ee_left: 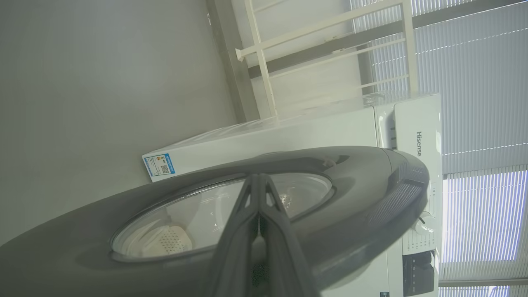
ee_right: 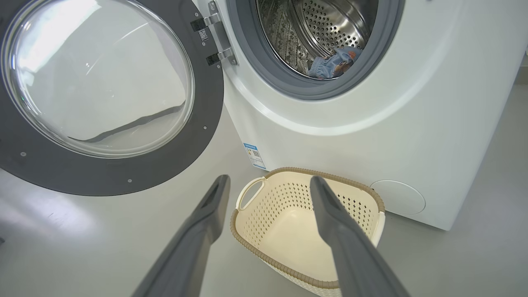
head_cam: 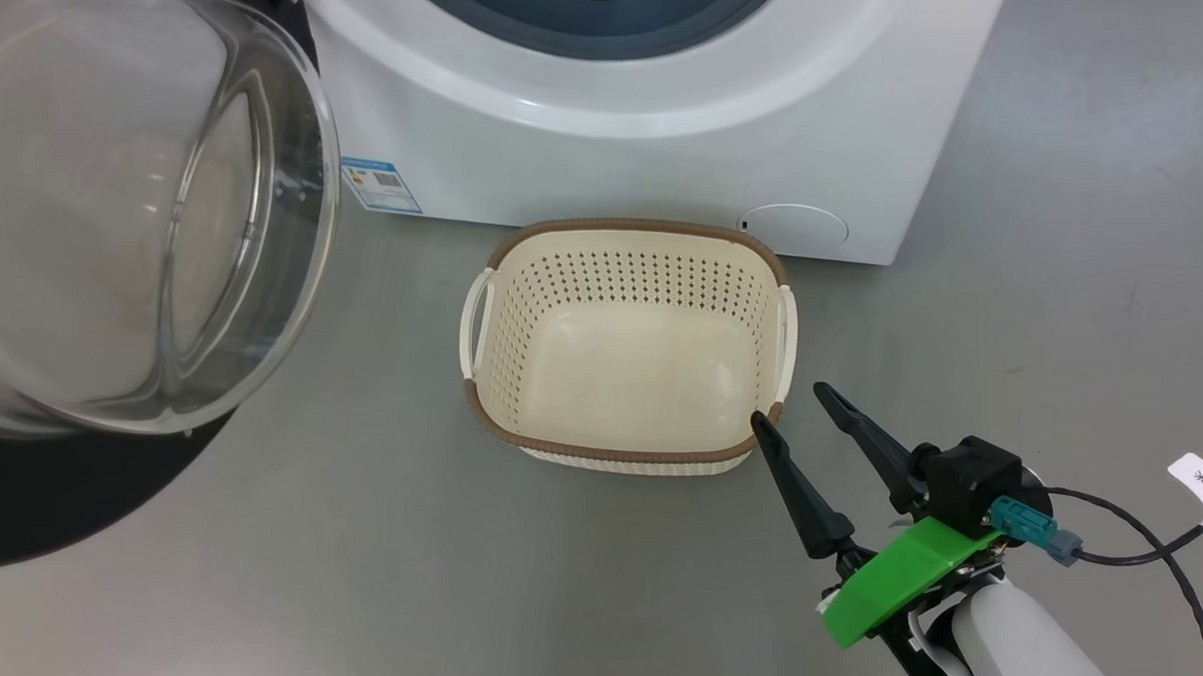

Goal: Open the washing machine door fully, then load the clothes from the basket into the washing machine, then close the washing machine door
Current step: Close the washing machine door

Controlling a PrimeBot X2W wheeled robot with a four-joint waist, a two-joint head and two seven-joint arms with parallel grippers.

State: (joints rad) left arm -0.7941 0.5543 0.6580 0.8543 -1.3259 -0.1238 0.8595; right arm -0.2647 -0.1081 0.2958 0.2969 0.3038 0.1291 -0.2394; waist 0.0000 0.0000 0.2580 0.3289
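A: How's the right tool (head_cam: 787,404)?
B: Fingers wide apart, gripping nothing. It hangs by the near right corner of the basket (head_cam: 618,223), one fingertip over the brown rim. Touching or not, I can't tell.
A: And the left tool (ee_left: 258,178)?
B: Fingers pressed together, nothing between them, pointing across the outer face of the washing machine door (ee_right: 206,136). I can't make out any contact there.
A: What's in the basket?
B: Just its bare cream bottom. It sits on the grey floor (head_cam: 370,586), right in front of the washing machine (head_cam: 656,166).
A: The clothes (ee_right: 334,62)?
B: A light blue bundle, low in the steel drum (ee_right: 330,24). The door stands swung wide on its hinges (ee_right: 218,37).
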